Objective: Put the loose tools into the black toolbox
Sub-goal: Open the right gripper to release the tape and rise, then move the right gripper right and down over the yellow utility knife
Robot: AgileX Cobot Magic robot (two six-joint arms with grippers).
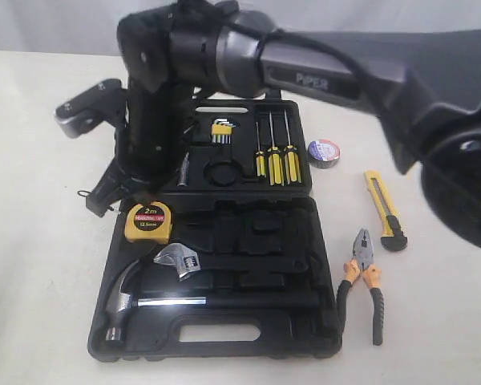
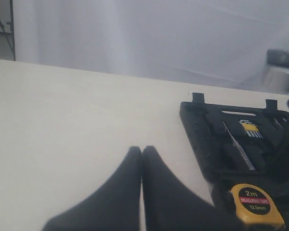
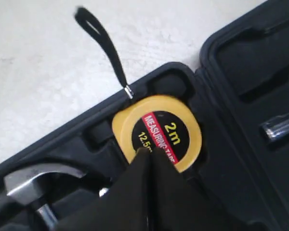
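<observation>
Tabletop: pale, carrying everything.
Toolbox: black, lying open mid-table, tray half by the near edge.
Right arm: stretched from the right edge across the toolbox toward the left edge.
Right gripper: fingers pinched together on nothing, tips hovering over the face of the tape measure.
Left gripper: fingers closed together, empty, over bare table on the toolbox's left-edge side.
Pliers: outside the toolbox toward the right edge. Long axis runs near to far, handles toward the near edge. They lie on the right arm's side, so probably its pick.
Knife: just beyond the pliers, lying the same way, slightly slanted.
Tape measure: seemingly seated in the tray pocket nearest the left edge.
Tape roll: flat beside the lid, toward the far-right corner.
</observation>
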